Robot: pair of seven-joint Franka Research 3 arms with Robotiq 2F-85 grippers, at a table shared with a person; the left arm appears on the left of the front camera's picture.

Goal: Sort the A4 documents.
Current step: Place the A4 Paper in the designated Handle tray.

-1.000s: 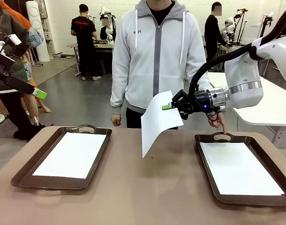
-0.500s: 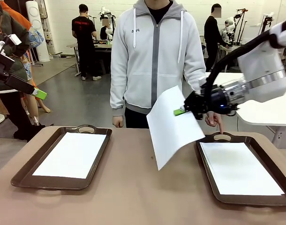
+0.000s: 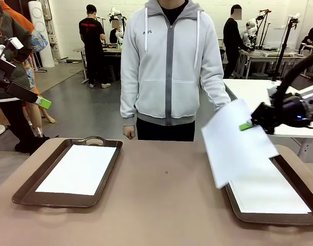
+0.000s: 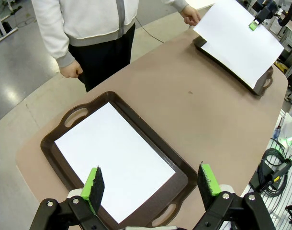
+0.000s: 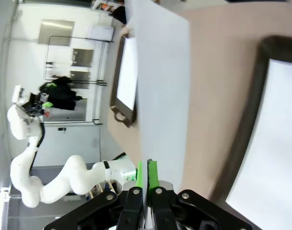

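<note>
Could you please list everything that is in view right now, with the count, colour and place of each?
held sheet: one, white, in the air over the far-left end of the right tray, pinched at its edge.
sheets in trays: white, one layer showing flat in the left tray, a stack in the right tray.
trays: two, dark brown with handles, left tray and right tray.
table: one, brown.
person: one, grey hooded jacket, at the far side.
right gripper: shut on the held sheet.
left gripper: open, above the left tray.
</note>
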